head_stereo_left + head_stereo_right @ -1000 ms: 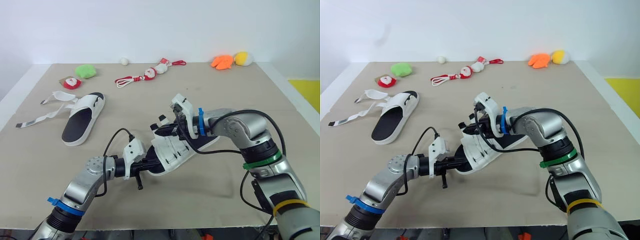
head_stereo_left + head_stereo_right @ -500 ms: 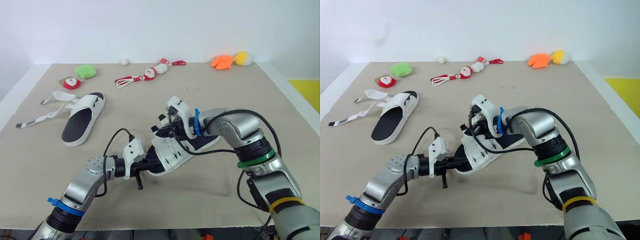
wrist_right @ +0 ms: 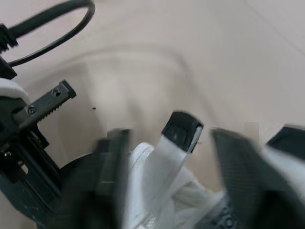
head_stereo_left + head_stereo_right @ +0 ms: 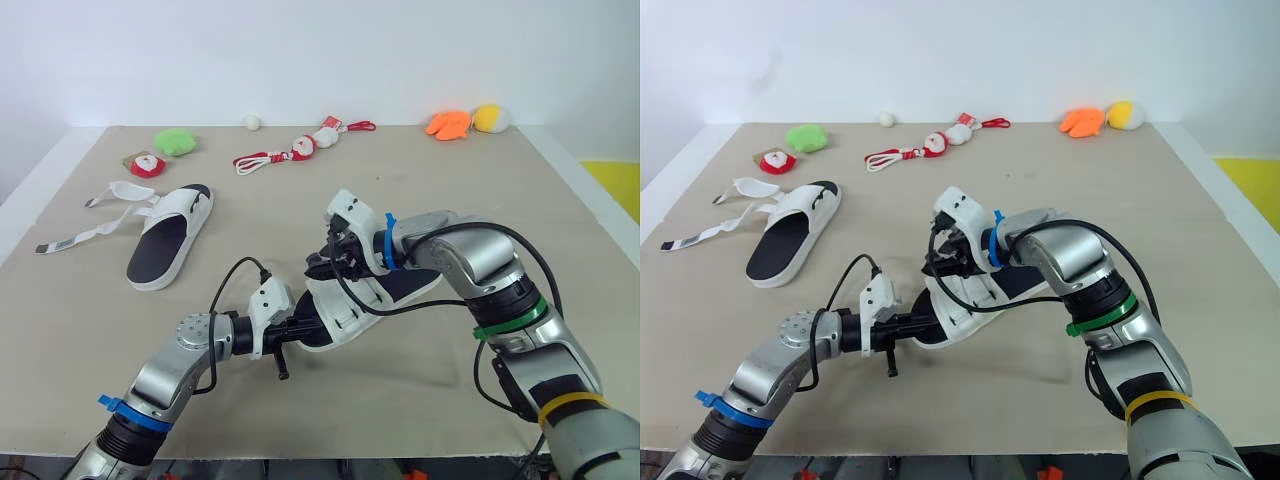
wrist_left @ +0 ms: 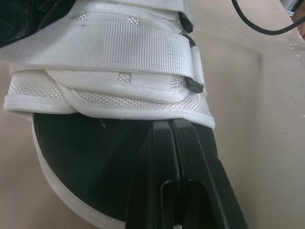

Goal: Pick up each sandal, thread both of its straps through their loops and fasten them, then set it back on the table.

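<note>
A white sandal with a black insole [image 4: 362, 298] lies mid-table, both straps across it [image 5: 133, 47]. My left gripper [image 4: 298, 328] is shut; its fingers [image 5: 164, 157] lie pressed together on the insole, tips at the front strap's edge. My right gripper [image 4: 335, 260] hovers over the straps, open. A white strap end with a black tip [image 3: 178, 131] stands free between its fingers [image 3: 114, 157]. The second sandal [image 4: 168, 243] lies at the far left, its straps [image 4: 92, 226] loose on the table.
Along the back of the table [image 4: 560, 330] sit a green plush [image 4: 175, 141], a red-and-white toy [image 4: 145, 164], red rope toys [image 4: 290, 152], a white ball [image 4: 252, 122], an orange toy [image 4: 447, 123] and a yellow one [image 4: 489, 118].
My right gripper was shut at the sandal's straps; it has opened and let go of the strap end, and shifted a little to the left. The left arm has held still.
</note>
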### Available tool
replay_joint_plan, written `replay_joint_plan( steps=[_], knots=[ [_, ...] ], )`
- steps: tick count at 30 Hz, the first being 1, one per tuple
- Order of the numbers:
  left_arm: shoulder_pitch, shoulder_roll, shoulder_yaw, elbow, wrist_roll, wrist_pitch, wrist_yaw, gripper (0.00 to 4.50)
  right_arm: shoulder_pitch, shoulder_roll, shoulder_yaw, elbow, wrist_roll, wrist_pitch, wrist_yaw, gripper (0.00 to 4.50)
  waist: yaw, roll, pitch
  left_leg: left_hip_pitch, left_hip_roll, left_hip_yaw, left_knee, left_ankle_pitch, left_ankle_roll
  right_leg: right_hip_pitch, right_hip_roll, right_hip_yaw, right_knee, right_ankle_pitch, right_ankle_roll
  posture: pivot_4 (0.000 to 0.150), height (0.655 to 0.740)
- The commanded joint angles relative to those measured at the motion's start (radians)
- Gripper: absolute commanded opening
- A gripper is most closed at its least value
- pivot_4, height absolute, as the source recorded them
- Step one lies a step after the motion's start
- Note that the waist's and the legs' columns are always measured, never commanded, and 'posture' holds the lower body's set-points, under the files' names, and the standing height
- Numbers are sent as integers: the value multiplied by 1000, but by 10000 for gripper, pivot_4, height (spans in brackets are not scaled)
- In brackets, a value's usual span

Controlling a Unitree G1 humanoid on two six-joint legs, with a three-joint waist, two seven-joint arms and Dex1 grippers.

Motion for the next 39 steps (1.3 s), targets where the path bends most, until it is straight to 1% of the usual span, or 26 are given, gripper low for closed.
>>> replay_joint_plan(
  steps=[1,3,4,8,11,12,14,15,16,20,23,24,25,28,31,36,39],
  knots=[
    [30,5,-55,46,27,42,0,0,-67,5,-90,-42,41,30,22,44722,0,0,0,-1,0,0,0,0,0,-1,0,0,0,0,0,1500,7400],
    [30,4,-52,48,28,40,1,0,-110,18,-158,-24,88,63,36,44722,0,1,0,-2,0,0,0,0,0,-2,0,0,0,0,0,1500,7400],
    [30,3,-49,47,28,39,3,0,-136,22,-210,2,134,118,52,44722,1,1,0,-3,-1,0,0,0,0,-3,-1,0,0,1,0,1500,7400],
    [43,4,-28,26,20,39,15,0,-206,-18,-332,128,245,315,115,44722,2,0,0,-3,0,-1,0,0,0,-2,0,-1,0,1,-1,1500,7400],
    [70,13,15,-36,3,49,46,0,-244,-91,-368,270,279,431,156,44722,1,0,0,-3,-1,-1,0,0,0,-2,-1,-1,0,1,-2,1500,7400],
    [78,16,27,-54,0,52,57,0,-257,-120,-354,320,302,457,174,44722,1,0,0,-4,-1,0,0,0,0,-3,-1,0,-1,1,-2,1500,7400],
    [100,24,65,-103,-30,76,74,0,-263,-168,-314,420,301,474,178,44722,-2,1,1,-6,-1,0,-1,0,0,-6,-1,0,-1,3,-6,1500,7400],
    [108,26,80,-121,-45,86,79,5259,-262,-183,-291,449,296,474,175,45000,-5,1,1,-7,0,0,-1,0,0,-7,-1,0,0,3,-6,1500,7400],
    [116,31,96,-140,-61,97,83,7194,-248,-195,-278,464,290,474,175,45000,-8,1,1,-7,0,1,-2,0,1,-9,0,0,0,3,-6,1500,7400],
    [131,48,141,-187,-89,116,111,24685,-207,-218,-250,479,293,474,185,45000,-19,4,3,-7,3,0,-4,0,2,-10,3,0,1,2,-5,1500,7400],
    [124,67,221,-236,-148,149,125,37599,-174,-221,-226,477,320,474,192,45000,-26,5,4,-7,3,0,-4,0,2,-10,4,0,1,0,-1,1500,7400],
    [121,72,243,-248,-166,156,128,42552,-168,-220,-224,479,330,474,190,45000,-28,5,5,-7,3,0,-3,0,2,-10,4,0,1,0,-1,1500,7400],
    [117,77,259,-256,-182,163,131,44388,-165,-217,-224,483,341,474,187,45000,-29,4,5,-7,3,0,-3,0,2,-10,4,0,1,1,-1,1500,7400],
    [78,87,305,-293,-250,196,134,44388,-148,-192,-222,485,383,474,167,45000,-29,4,7,-8,3,0,-2,0,2,-10,3,0,1,1,-1,1500,7400],
    [47,91,305,-315,-271,211,145,44388,-130,-177,-220,477,447,474,127,45000,-28,2,8,-9,2,0,-2,0,2,-10,3,0,1,1,-1,1500,7400],
    [38,103,298,-329,-274,210,155,44388,-80,-237,-210,429,666,474,33,45000,-28,1,9,-10,1,0,-2,0,1,-10,2,1,1,2,-4,1500,7400],
    [25,104,284,-321,-256,189,154,44388,-40,-257,-219,414,806,474,-71,45000,-28,0,10,-11,1,-1,-2,-1,2,-11,2,0,1,2,-4,1500,7400]
  ],
)
